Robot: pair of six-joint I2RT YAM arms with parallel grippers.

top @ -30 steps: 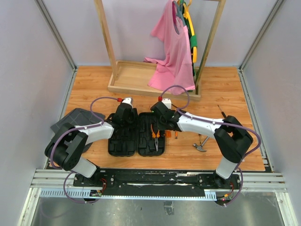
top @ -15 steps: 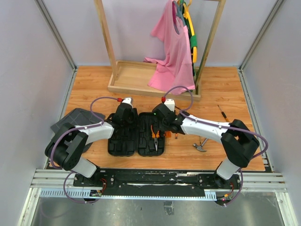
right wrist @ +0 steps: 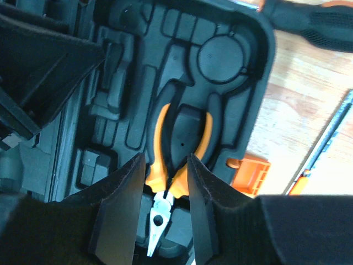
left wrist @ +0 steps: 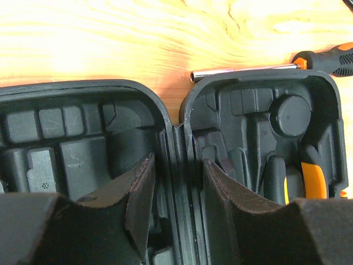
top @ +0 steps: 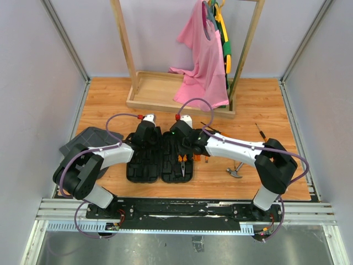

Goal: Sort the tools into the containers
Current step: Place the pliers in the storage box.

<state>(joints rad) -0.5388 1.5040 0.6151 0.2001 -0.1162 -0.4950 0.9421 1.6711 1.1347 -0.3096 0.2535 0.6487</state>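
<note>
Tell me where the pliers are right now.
In the top view the pliers lie in a moulded slot in the right half of the open tool case, directly beneath the right gripper.

I read the black hinged tool case (top: 160, 160) as moulded plastic, matt with a fine grain, and the edges of its slots catch a dull sheen. In its right half lie the orange-and-black-handled pliers (right wrist: 179, 149), with smooth plastic grips and a nose of bright bare steel. At the case's right edge, the small orange latch (right wrist: 251, 171) looks like smooth plastic. Just past the case's far rim lies a screwdriver (left wrist: 265, 68) with a polished chrome shaft and a textured black-and-orange grip. The wooden table (top: 259, 105) under the case shows clear grain and a light gloss. To the case's left, the dark grey fabric (top: 91, 138) is matt. To its right, the claw hammer (top: 236, 171) has a shiny steel head.
</note>
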